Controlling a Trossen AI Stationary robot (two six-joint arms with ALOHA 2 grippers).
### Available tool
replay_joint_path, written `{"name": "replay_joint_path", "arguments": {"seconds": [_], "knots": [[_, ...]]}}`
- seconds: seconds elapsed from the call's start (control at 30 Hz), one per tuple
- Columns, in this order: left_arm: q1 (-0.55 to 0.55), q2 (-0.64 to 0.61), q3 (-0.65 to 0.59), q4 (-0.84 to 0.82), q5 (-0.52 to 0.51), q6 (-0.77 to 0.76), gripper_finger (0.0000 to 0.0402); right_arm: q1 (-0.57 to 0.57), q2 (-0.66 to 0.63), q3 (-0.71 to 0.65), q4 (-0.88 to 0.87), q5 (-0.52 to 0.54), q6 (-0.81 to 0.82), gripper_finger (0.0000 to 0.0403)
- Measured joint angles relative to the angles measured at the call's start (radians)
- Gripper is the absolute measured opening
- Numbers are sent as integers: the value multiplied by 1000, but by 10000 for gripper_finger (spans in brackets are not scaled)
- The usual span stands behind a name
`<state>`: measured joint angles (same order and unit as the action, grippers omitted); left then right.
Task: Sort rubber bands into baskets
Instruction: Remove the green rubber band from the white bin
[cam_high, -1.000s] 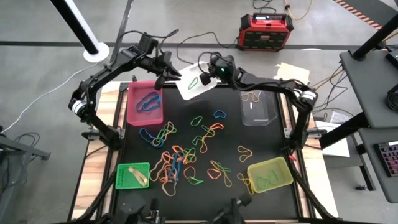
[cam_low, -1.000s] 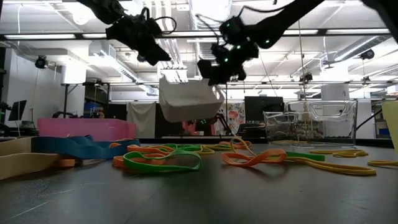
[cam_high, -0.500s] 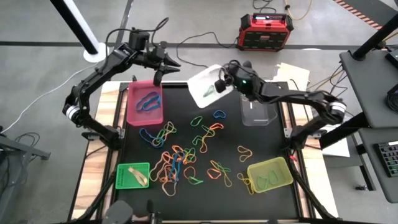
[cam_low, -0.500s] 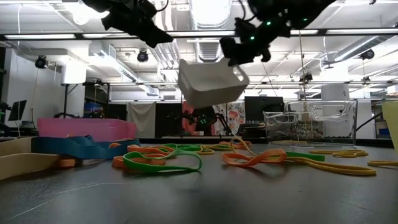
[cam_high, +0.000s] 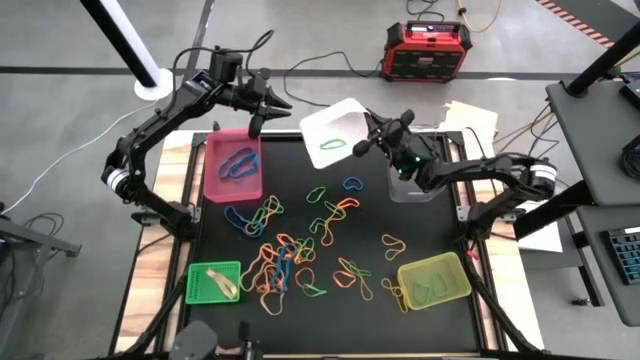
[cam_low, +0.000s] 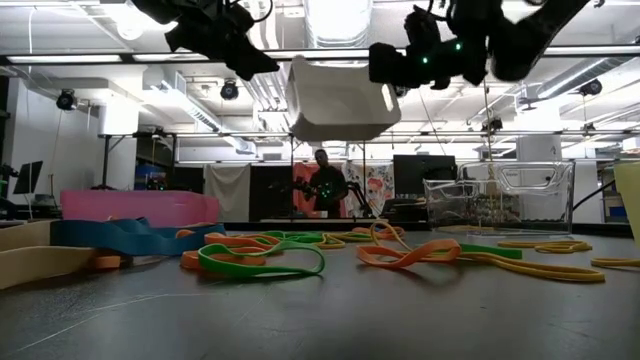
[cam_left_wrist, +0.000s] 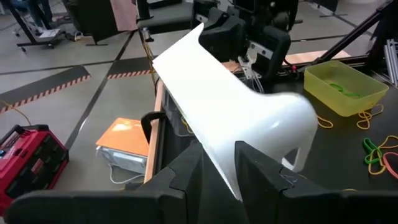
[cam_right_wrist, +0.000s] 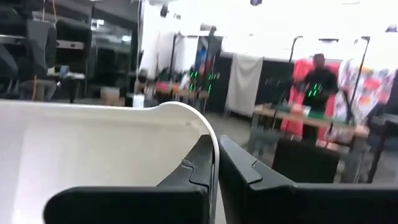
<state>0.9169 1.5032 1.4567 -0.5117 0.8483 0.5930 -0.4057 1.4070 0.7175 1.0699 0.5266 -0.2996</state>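
Observation:
My right gripper (cam_high: 364, 140) is shut on the white basket (cam_high: 333, 122) and holds it high above the table's far edge; a green rubber band (cam_high: 331, 145) lies inside it. In the low view the basket (cam_low: 340, 102) hangs level, well above the mat. My left gripper (cam_high: 277, 107) is open and empty, in the air just left of the basket and apart from it. Many coloured rubber bands (cam_high: 290, 250) lie loose on the black mat. The magenta basket (cam_high: 235, 165) holds a blue band. My right gripper pinches the white basket's rim (cam_right_wrist: 210, 140) at its right side, one finger inside the wall and one outside. The fingers come from the table's right, about level. The basket is lifted clear, held level with its open side up.
The clear basket (cam_high: 415, 180) stands at the far right, the yellow-green basket (cam_high: 433, 280) at the near right, the green basket (cam_high: 213, 282) at the near left. A red-and-black box (cam_high: 425, 50) sits on the floor beyond the table. A person (cam_low: 320, 185) stands in the room behind.
My right gripper has carried the white basket up and toward the table's far right; the basket, tilted before, now hangs level. My left gripper has moved only a little and then kept still.

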Motion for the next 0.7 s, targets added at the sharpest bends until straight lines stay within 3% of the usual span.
{"name": "replay_joint_path", "arguments": {"seconds": [0.3,0.6,0.7], "knots": [[-7,0,-5,3,0,0,78,2,138,-8,429,-63,-200,9],[-7,0,-12,5,0,3,78,2,127,5,499,-224,-248,9],[-7,0,-12,6,1,4,78,1,97,15,502,-327,-262,9]]}}
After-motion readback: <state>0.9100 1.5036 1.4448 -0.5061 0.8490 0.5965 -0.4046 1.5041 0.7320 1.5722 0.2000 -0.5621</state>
